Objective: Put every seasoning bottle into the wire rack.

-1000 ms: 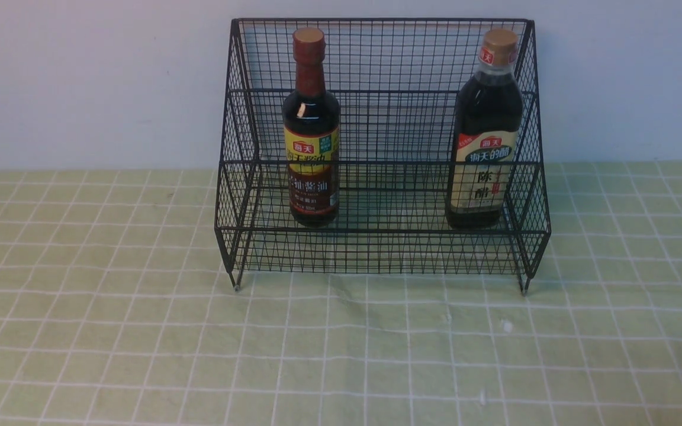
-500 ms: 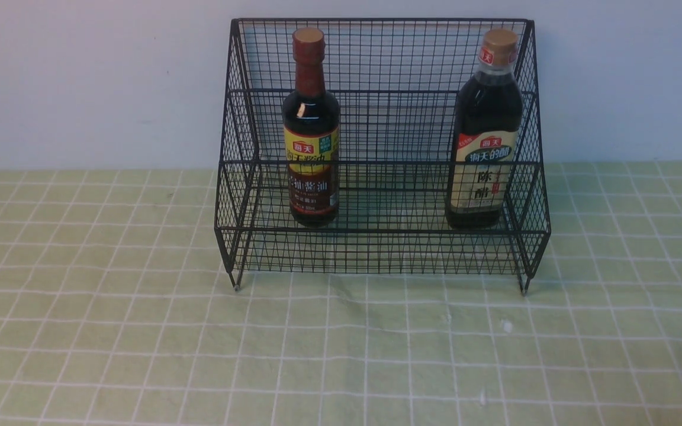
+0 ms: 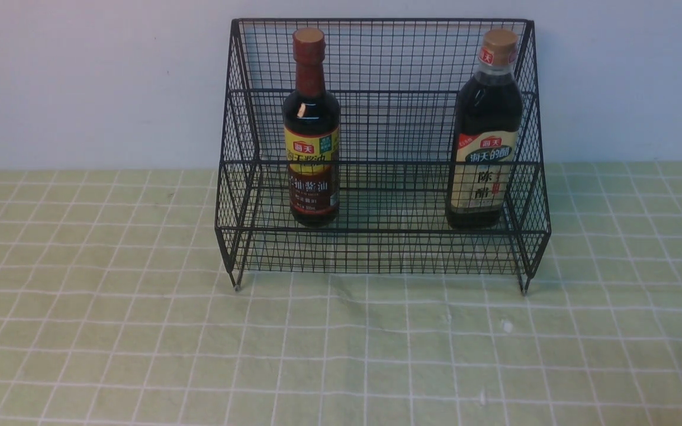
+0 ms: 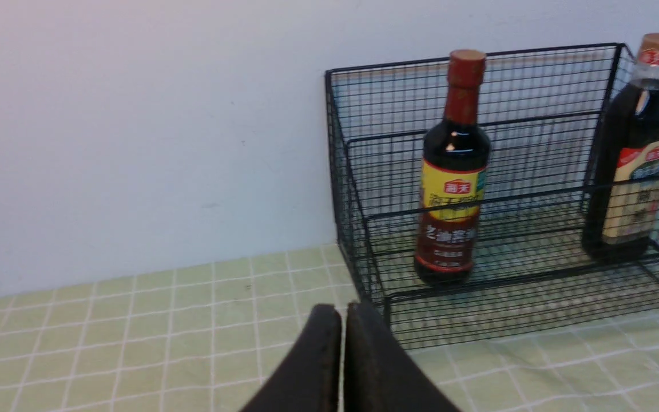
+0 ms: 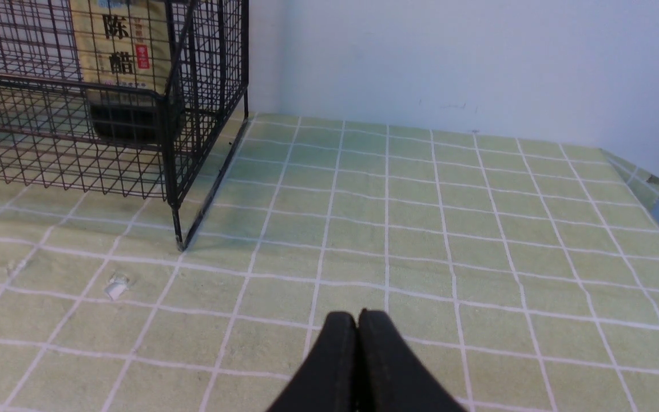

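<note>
Seasoning bottles, slim soy sauce bottle [image 3: 311, 127] and broader vinegar bottle [image 3: 485, 130], stand upright in the wire rack [image 3: 382, 260]. Judged heavy, slippery, possibly breakable; grasp the body. Left hand [image 4: 342, 320] and right hand [image 5: 357, 326]: fingers together, empty.

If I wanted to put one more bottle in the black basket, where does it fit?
On the lower shelf of the wire rack, the stretch between the slim bottle and the broad bottle is bare. The upper step behind them looks bare too. The tight spots are beside each bottle near the rack's ends. The green checked cloth in front is open as well.
</note>
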`<state>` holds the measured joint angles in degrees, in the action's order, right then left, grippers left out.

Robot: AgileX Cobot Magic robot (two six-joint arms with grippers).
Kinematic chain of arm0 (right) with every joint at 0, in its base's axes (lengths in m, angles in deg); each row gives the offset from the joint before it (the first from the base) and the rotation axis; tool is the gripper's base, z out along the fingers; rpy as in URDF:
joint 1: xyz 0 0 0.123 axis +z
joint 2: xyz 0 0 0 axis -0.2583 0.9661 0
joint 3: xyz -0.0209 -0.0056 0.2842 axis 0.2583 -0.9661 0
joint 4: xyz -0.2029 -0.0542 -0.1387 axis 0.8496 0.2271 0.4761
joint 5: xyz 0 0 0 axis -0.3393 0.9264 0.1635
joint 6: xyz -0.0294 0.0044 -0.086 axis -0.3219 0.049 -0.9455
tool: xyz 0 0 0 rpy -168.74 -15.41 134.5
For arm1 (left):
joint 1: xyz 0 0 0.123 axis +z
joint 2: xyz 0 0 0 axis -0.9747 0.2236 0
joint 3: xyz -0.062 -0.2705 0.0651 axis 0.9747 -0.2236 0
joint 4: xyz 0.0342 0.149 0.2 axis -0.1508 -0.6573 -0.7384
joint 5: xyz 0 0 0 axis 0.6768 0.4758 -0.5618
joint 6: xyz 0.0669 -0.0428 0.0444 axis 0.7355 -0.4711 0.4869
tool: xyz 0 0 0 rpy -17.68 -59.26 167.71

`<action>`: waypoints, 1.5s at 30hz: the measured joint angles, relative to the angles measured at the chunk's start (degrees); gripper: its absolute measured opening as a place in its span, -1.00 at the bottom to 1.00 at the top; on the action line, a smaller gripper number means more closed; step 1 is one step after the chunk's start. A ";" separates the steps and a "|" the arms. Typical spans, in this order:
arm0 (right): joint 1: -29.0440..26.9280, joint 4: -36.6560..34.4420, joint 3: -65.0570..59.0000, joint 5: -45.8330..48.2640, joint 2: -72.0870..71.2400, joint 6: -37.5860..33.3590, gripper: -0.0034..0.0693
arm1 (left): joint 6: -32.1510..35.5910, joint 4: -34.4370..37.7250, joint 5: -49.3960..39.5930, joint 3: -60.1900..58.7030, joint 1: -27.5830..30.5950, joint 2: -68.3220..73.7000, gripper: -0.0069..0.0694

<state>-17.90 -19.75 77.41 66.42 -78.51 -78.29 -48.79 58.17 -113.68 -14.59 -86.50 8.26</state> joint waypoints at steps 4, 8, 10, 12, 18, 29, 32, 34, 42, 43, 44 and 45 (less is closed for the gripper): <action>0.00 0.00 0.00 0.00 0.00 0.00 -0.95 | 1.65 -0.91 6.53 -14.74 5.10 -7.22 -0.83; 0.00 0.00 0.00 0.00 0.00 0.00 -0.95 | 1.65 -1.33 8.17 -24.94 7.56 -12.82 -0.83; 0.00 0.00 0.00 0.00 0.00 0.00 -0.95 | 1.79 -1.35 8.22 -28.63 8.16 -14.01 -0.83; 0.00 0.00 0.00 0.00 0.00 0.00 -0.95 | 1.79 -1.40 8.17 -32.58 8.37 -14.30 -0.83; 0.00 -0.18 0.05 0.08 0.00 0.00 -0.95 | 1.89 -1.76 10.47 -34.75 8.42 -14.34 -0.83; 0.00 -0.18 0.05 0.08 0.00 0.00 -0.95 | 1.89 -1.76 10.77 -34.81 8.42 -14.34 -0.83; 0.00 -0.18 0.05 0.08 0.00 0.00 -0.95 | 1.89 -1.76 10.77 -34.81 8.42 -14.34 -0.83; 0.00 -0.18 0.05 0.08 0.00 0.00 -0.95 | 1.89 -1.76 10.77 -34.81 8.42 -14.34 -0.83; 0.00 -0.18 0.05 0.08 0.00 0.00 -0.95 | 1.89 -1.76 10.77 -34.81 8.42 -14.34 -0.83; 0.00 -0.18 0.05 0.08 0.00 0.00 -0.95 | 1.89 -1.76 10.77 -34.81 8.42 -14.34 -0.83; 0.00 -0.18 0.05 0.08 0.00 0.00 -0.95 | 1.89 -1.76 10.77 -34.81 8.42 -14.34 -0.83; 0.00 -0.18 0.05 0.08 0.00 0.00 -0.95 | 1.89 -1.76 10.77 -34.81 8.42 -14.34 -0.83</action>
<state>-17.90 -19.94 77.46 66.49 -78.51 -78.29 -46.90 56.41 -102.92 -49.40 -78.08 -6.08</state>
